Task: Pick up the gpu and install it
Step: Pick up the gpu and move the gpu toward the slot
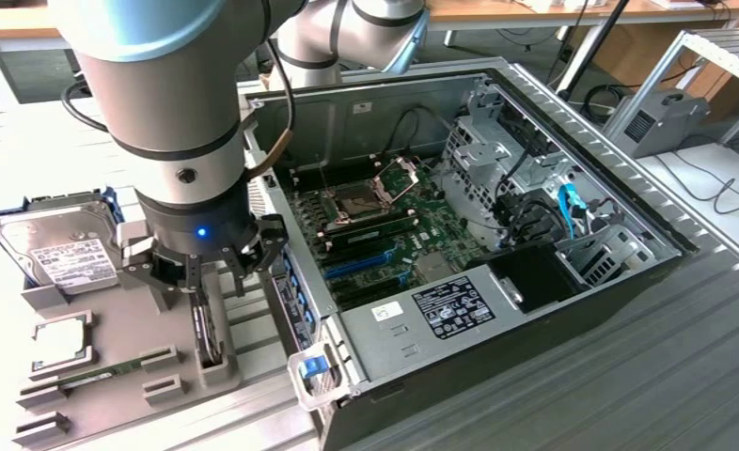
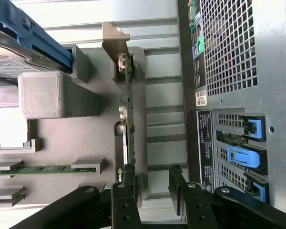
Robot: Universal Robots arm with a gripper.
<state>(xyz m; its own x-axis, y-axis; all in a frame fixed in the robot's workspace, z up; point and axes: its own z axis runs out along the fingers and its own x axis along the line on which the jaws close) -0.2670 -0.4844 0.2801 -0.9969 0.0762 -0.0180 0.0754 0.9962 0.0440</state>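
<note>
My claw (image 1: pixel 212 280) hangs partly open, pinching nothing, directly above the thin flat black circuit card (image 2: pixel 129 114) that is the gpu. The card stands on its edge in a slot of the grey moulded holder tray (image 1: pixel 113 321), its metal bracket strip (image 2: pixel 115 42) at the end farther from my fingers. In the wrist view one black finger (image 2: pixel 124 205) lines up with the near end of the card, and the other sits off to the side towards the computer; I cannot tell whether either one touches the card. On the same tray, at the exterior view's left, a silver hard drive with a white label (image 1: pixel 54 252) leans in a blue frame, and a slim green memory stick (image 1: pixel 103 374) lies in its own cradle. Just beside the tray, at the exterior view's right, the open black computer case (image 1: pixel 344 122) lies on the ribbed grey tabletop (image 1: pixel 670 362) with its green motherboard (image 1: pixel 401 235) exposed
</note>
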